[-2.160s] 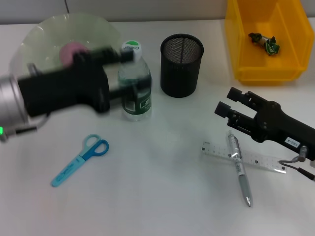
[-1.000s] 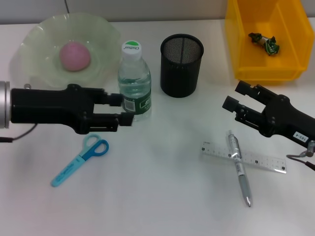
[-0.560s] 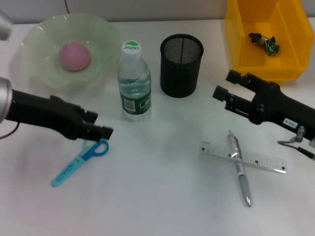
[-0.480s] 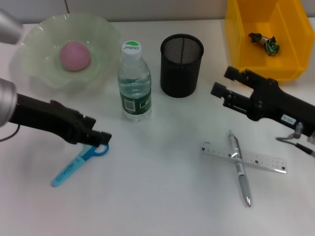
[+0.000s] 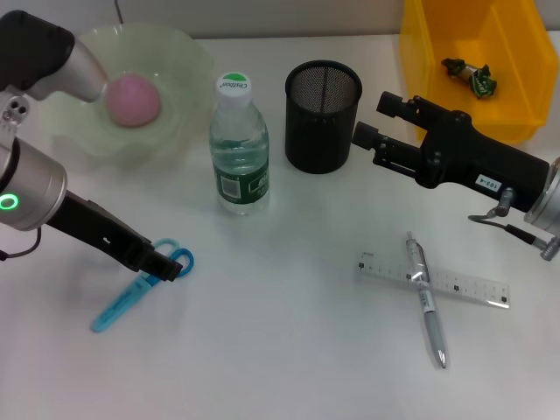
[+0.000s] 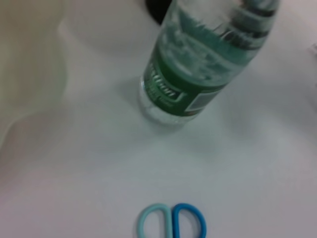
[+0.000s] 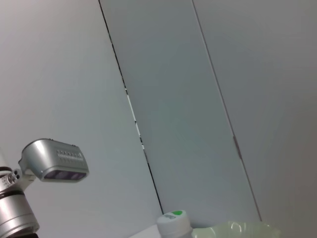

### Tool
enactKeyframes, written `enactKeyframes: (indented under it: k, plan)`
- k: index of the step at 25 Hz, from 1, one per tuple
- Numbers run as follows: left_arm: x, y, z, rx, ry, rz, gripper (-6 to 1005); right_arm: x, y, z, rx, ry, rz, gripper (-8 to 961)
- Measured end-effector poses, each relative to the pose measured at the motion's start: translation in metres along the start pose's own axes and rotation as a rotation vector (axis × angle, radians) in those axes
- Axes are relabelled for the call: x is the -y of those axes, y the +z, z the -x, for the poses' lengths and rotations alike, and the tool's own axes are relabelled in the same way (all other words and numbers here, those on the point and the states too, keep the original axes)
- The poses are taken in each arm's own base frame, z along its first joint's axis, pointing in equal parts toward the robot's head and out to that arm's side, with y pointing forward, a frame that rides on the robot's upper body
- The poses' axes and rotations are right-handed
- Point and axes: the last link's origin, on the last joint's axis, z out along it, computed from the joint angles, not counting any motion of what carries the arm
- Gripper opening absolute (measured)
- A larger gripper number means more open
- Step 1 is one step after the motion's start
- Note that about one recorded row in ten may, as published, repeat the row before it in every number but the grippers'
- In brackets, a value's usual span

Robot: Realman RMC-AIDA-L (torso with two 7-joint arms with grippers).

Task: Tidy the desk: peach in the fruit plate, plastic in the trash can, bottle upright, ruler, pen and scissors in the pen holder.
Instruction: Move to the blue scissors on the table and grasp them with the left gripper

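Observation:
The blue scissors (image 5: 131, 293) lie flat at the front left, and my left gripper (image 5: 163, 265) is down over their handle rings (image 6: 172, 225). The bottle (image 5: 239, 144) stands upright on its own; the left wrist view shows it (image 6: 208, 74) close by. The pink peach (image 5: 134, 98) rests in the green fruit plate (image 5: 188, 54). My right gripper (image 5: 374, 121) hovers open and empty just right of the black mesh pen holder (image 5: 323, 115). The pen (image 5: 426, 302) lies crossed over the clear ruler (image 5: 455, 284) at the front right. Crumpled plastic (image 5: 470, 75) sits in the yellow trash can (image 5: 437, 105).
The right arm's black body stretches from the right edge toward the pen holder, above the pen and ruler. Bare white desk lies between the scissors and the ruler. The right wrist view looks up at a wall, with the bottle cap (image 7: 173, 219) and plate rim (image 7: 237, 229) low.
My left gripper left the bottle and dropped forward onto the scissors' handles. My right gripper swung back and leftward from above the pen toward the pen holder.

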Motion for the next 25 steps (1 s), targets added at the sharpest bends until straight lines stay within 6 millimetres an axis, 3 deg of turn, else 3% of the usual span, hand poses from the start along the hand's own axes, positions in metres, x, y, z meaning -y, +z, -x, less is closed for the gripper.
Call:
enactKeyframes:
  k: [14, 25]
  plan:
    - [0.010, 0.023, 0.002, 0.089, -0.031, -0.039, 619, 0.001, 0.002, -0.004, -0.012, 0.002, -0.016, 740]
    - [0.011, 0.030, 0.002, 0.127, 0.005, -0.075, 619, -0.016, 0.002, -0.015, -0.123, -0.038, 0.119, 740]
